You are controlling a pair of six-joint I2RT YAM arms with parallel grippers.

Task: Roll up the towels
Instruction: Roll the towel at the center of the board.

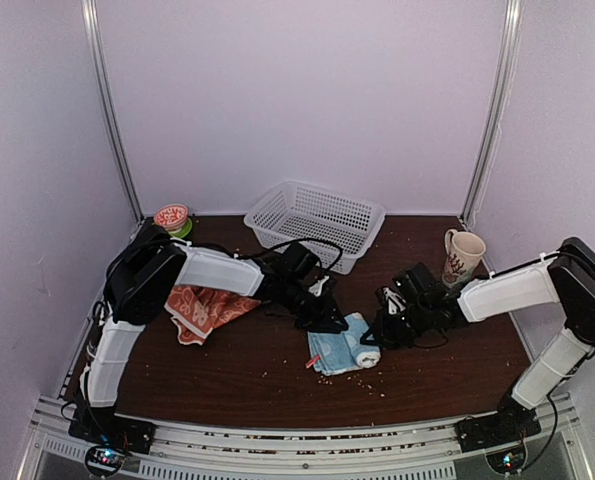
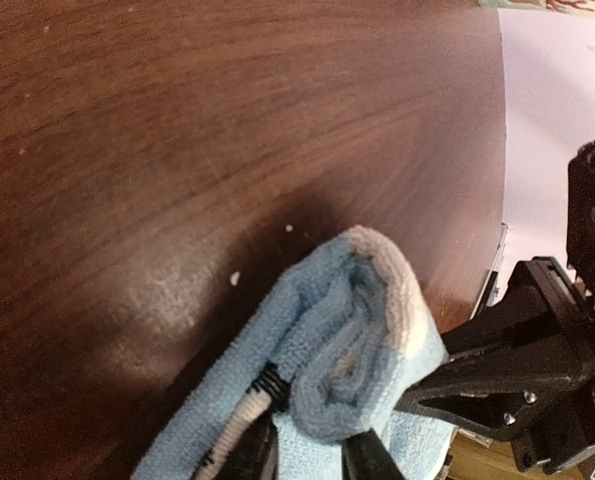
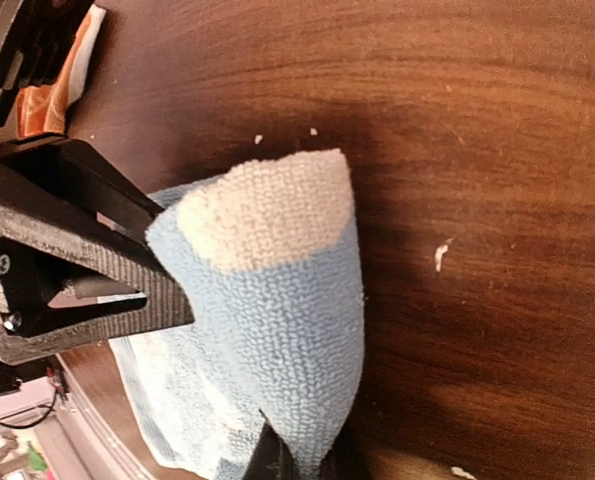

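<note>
Clearly, right end effector (image 1: 379, 338) pinches the blue towel (image 1: 335, 350).

The light blue towel (image 3: 277, 330) is soft terry cloth, matt, with a looped, nubby pile; its pale patch has the same rough texture. The orange-red towel (image 1: 202, 308) is cloth too. The bench (image 2: 177, 150) is dark wood grain, smooth, with a soft sheen. The left end effector (image 1: 329, 318) and right end effector (image 1: 385, 335) are matt black plastic. The basket (image 1: 315, 222) is white plastic lattice; the mug (image 1: 464, 255) looks glazed.
</note>
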